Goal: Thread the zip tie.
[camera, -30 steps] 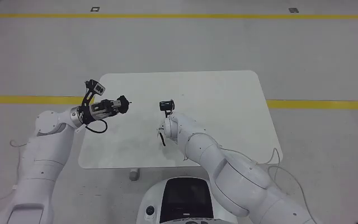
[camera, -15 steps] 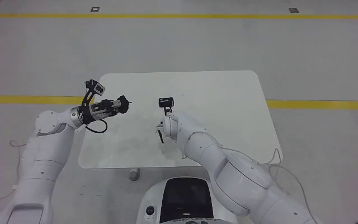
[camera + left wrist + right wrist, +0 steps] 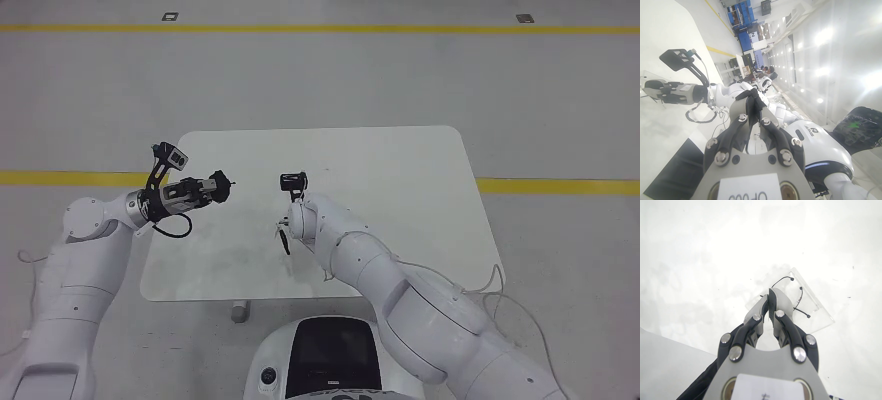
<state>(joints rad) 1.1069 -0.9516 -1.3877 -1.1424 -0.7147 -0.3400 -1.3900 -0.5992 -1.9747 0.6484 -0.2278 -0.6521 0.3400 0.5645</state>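
Behind R hand [image 3: 769, 295]: zip ties [image 3: 792, 278], part-hidden.

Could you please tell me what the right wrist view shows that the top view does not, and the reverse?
Right wrist view alone: the right gripper, fingers pressed together, above a clear tray holding loose black zip ties.
Top view alone: the left gripper over the left side of the white table, and the yellow floor lines beyond it.
Both: the table's white top.
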